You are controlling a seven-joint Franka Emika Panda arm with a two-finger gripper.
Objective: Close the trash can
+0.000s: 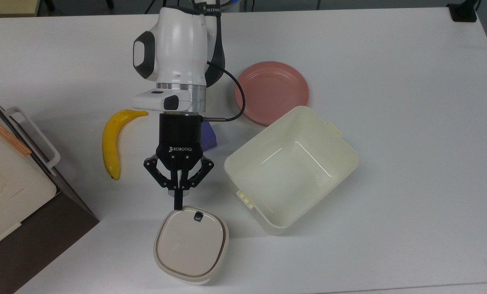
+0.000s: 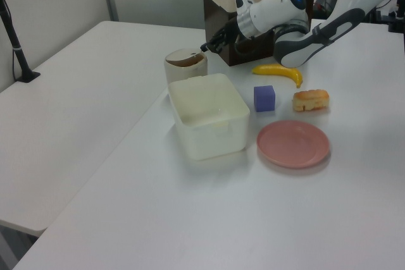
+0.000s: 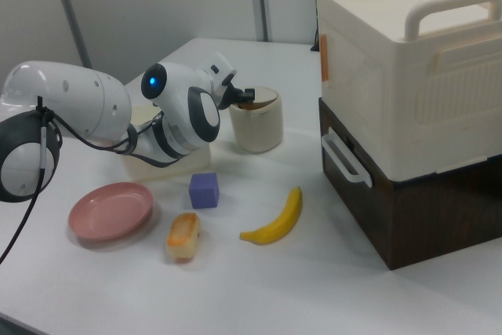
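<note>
The trash can [image 1: 191, 245] is a small cream bin standing near the table's front edge in the top view. Its flat lid [image 1: 189, 241], with a small dark button [image 1: 197, 218], lies over the opening. In the left view a thin dark gap shows under the lid's edge on the trash can [image 2: 185, 66]. My gripper [image 1: 178, 203] is shut, fingers pressed together with nothing between them. Its tip sits at the lid's rim, just left of the button in the top view. The right view shows the gripper [image 3: 245, 95] over the trash can [image 3: 256, 125].
A large lidless cream tub [image 1: 337, 141] stands to the top view's right of the can. A banana [image 1: 112, 141], a purple cube [image 1: 210, 136] and a pink plate [image 1: 272, 92] lie nearby. A bread piece [image 2: 310, 100] is by the cube. A stacked cream-and-brown box [image 1: 10, 192] borders the top view's left.
</note>
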